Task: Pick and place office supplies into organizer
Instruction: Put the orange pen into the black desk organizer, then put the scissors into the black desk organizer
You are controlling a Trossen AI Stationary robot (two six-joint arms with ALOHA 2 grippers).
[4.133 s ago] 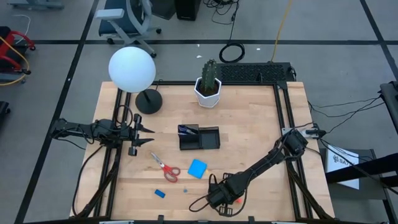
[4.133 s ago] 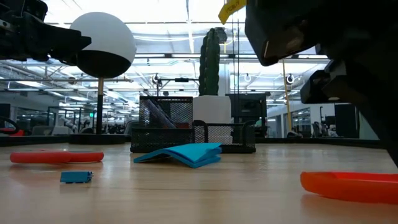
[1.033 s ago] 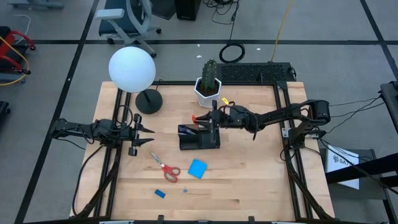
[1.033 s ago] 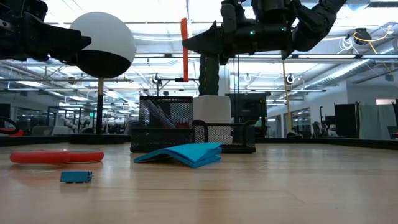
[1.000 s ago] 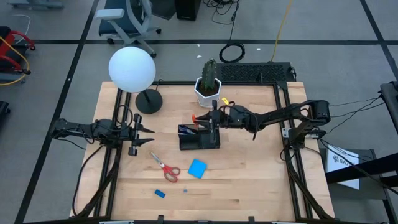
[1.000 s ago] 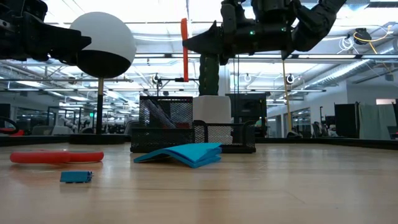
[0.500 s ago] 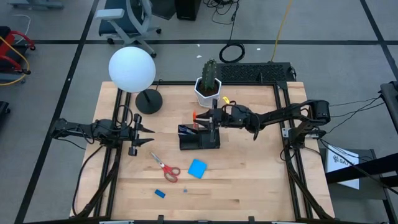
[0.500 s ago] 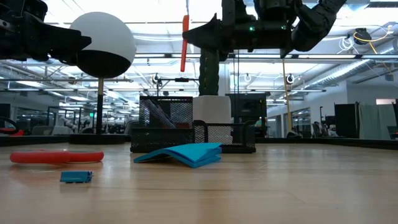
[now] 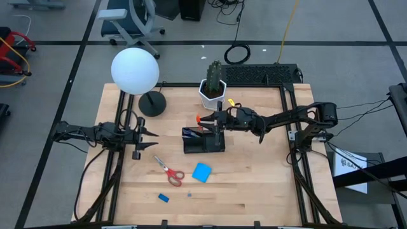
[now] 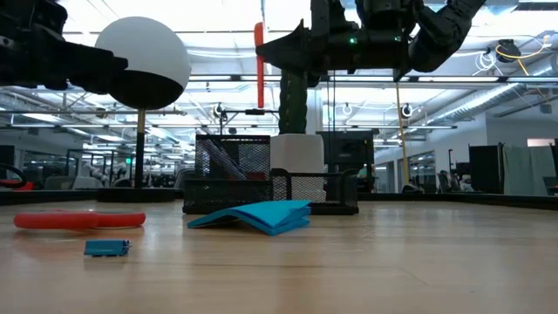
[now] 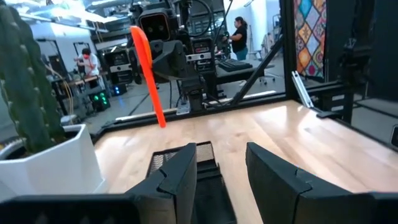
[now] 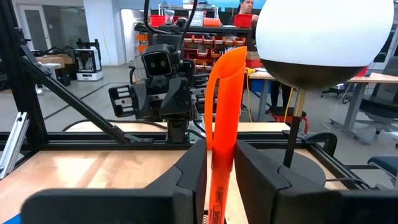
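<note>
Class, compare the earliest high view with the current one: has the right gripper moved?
Yes. The right gripper has moved from the table's near edge to above the organizer, just in front of the cactus.

Right gripper (image 9: 213, 120) holds orange pen (image 9: 200, 118) over organizer (image 9: 204, 141).

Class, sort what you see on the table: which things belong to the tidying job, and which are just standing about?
Job: organizer, orange pen in the right gripper, scissors, blue pad, small blue block.
Standing about: cactus, globe lamp.
</note>
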